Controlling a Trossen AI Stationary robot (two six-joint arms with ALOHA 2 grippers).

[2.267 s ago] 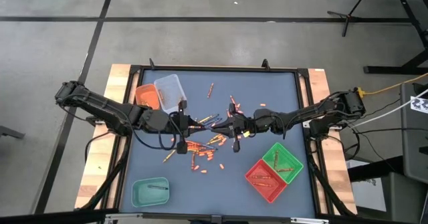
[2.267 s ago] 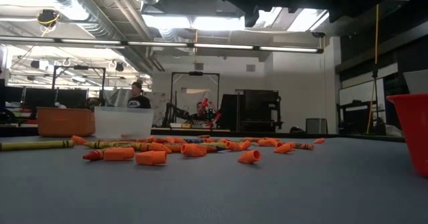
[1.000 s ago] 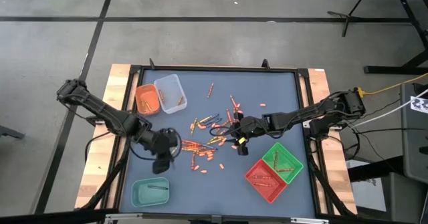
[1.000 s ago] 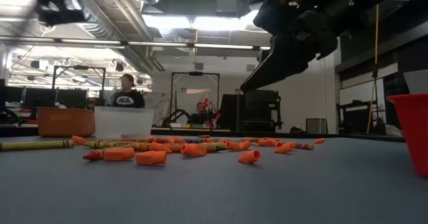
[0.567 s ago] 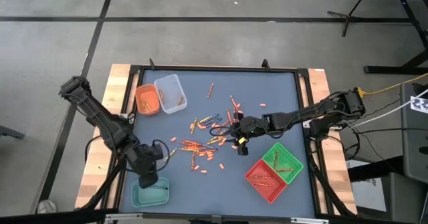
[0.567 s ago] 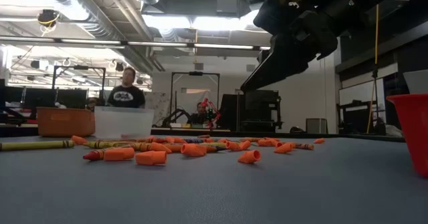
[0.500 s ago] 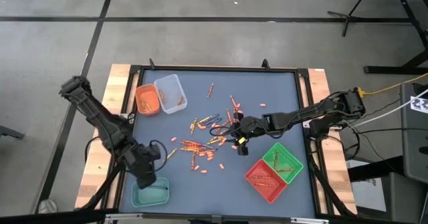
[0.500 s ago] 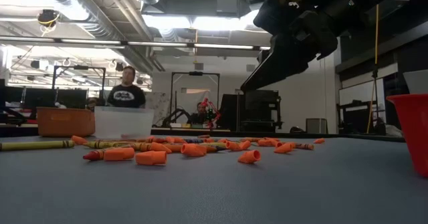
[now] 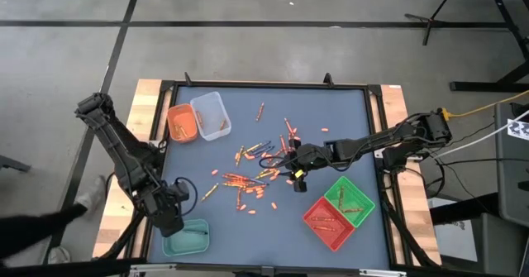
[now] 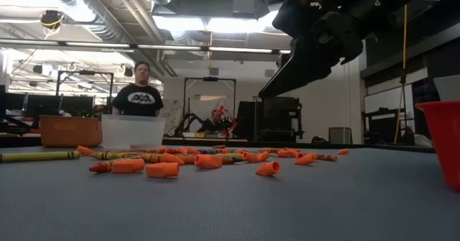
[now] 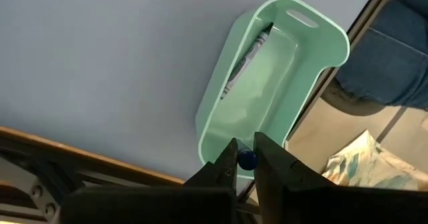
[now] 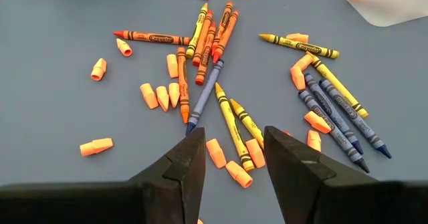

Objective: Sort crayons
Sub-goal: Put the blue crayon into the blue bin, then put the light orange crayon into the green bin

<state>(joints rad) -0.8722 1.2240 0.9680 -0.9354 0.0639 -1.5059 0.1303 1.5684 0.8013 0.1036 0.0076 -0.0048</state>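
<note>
Crayons (image 9: pixel 248 182), mostly orange with some yellow and blue, lie scattered mid-table; they also show in the low view (image 10: pixel 165 162) and the right wrist view (image 12: pixel 221 83). My left gripper (image 9: pixel 171 219) hangs over the teal tray (image 9: pixel 188 237) at the near left corner, shut on a small blue crayon (image 11: pixel 247 159). The teal tray (image 11: pixel 267 83) holds one crayon (image 11: pixel 244 60) along its wall. My right gripper (image 12: pixel 234 150) stands open above the crayon pile (image 9: pixel 295 176), touching nothing. My left gripper pinches the blue crayon between its two fingertips (image 11: pixel 227 158). Only a small round blue end (image 11: pixel 247 160) shows between them. The fingers come from above, pointing steeply down. The crayon is lifted clear, above the teal tray's end rim (image 11: pixel 214 154).
An orange tray (image 9: pixel 182 122) and a clear tray (image 9: pixel 211 114) stand at the far left, a green tray (image 9: pixel 349 196) and a red tray (image 9: pixel 329 221) at the near right. Wooden side rails (image 9: pixel 116 219) flank the table. A person (image 10: pixel 140 90) stands beyond the far edge.
My left gripper has swung from beside the crayon pile toward the table's near left corner and now hangs over the teal tray, having rolled about on the way; it stays shut. The person beyond the table has shifted.
</note>
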